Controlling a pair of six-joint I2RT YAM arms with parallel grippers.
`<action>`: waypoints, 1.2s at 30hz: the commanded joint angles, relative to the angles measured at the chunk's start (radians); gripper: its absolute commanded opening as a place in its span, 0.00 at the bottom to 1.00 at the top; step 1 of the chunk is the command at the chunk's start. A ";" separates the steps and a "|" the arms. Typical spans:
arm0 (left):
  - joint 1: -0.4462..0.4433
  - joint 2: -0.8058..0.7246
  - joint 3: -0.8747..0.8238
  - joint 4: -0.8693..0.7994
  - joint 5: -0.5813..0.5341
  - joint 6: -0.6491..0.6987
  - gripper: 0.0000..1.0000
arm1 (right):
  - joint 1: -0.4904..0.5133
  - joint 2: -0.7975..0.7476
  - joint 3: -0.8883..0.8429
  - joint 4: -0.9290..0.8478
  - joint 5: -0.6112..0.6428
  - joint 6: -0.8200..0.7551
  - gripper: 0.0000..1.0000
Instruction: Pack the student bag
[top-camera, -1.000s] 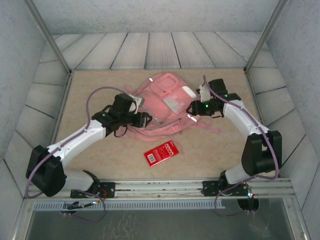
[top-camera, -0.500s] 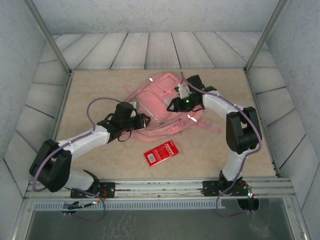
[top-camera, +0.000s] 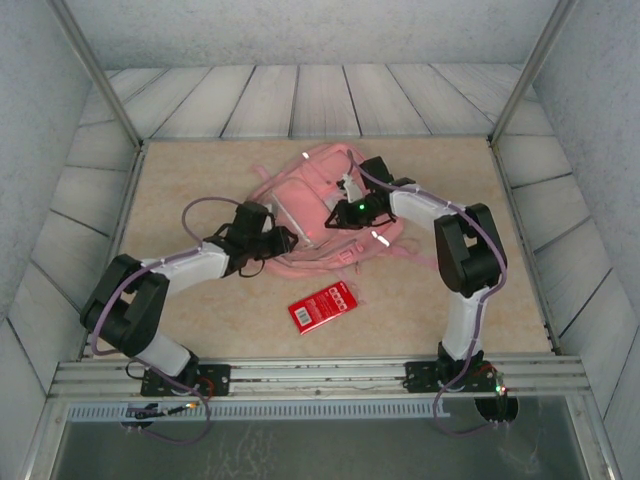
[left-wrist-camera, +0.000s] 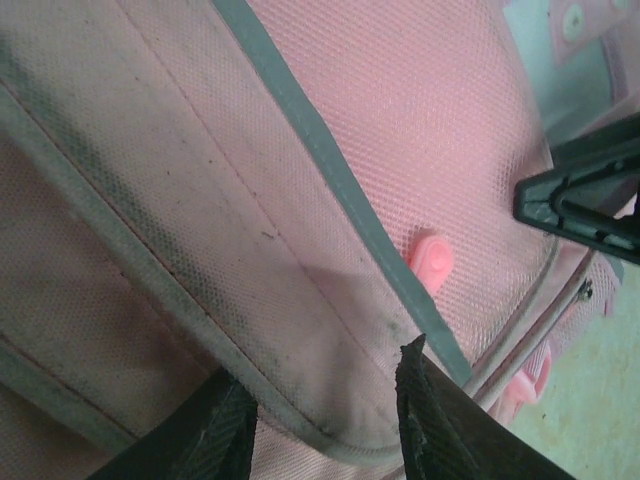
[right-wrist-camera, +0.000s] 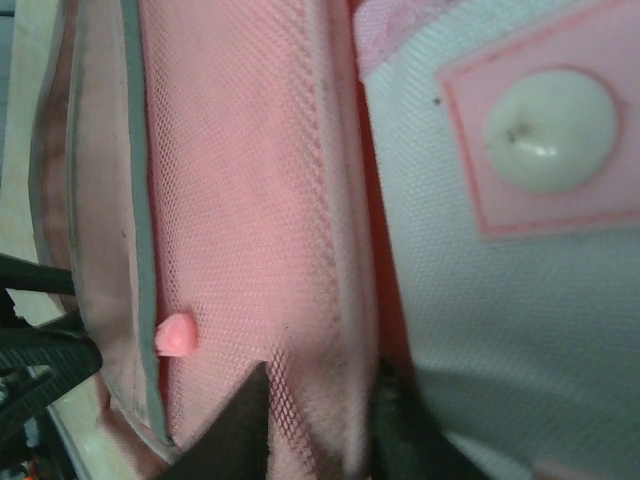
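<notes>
Both grippers have closed in since 1 s ago, jaws narrower. R gripper (top-camera: 330, 219) pinches a fold of the student bag (top-camera: 303, 178), mid-table. L gripper (top-camera: 289, 238) straddles the bag's piped edge; can't tell if clamped.

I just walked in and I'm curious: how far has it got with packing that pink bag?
Barely started. Done: nothing visibly packed; the red packet lies on the table outside the student bag. In hand: the right pincer pinches a fabric fold, the left pincer straddles a piped edge. Left, probably: opening it, loading, closing.
</notes>
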 joint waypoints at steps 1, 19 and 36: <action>0.004 -0.003 0.019 0.010 0.026 0.028 0.39 | 0.027 -0.013 -0.024 0.044 -0.013 0.047 0.13; 0.007 -0.224 0.029 -0.159 0.067 0.069 0.56 | 0.018 -0.453 -0.327 0.393 0.306 0.290 0.00; -0.095 -0.108 0.168 -0.170 0.102 0.111 0.52 | 0.020 -0.563 -0.441 0.421 0.473 0.549 0.00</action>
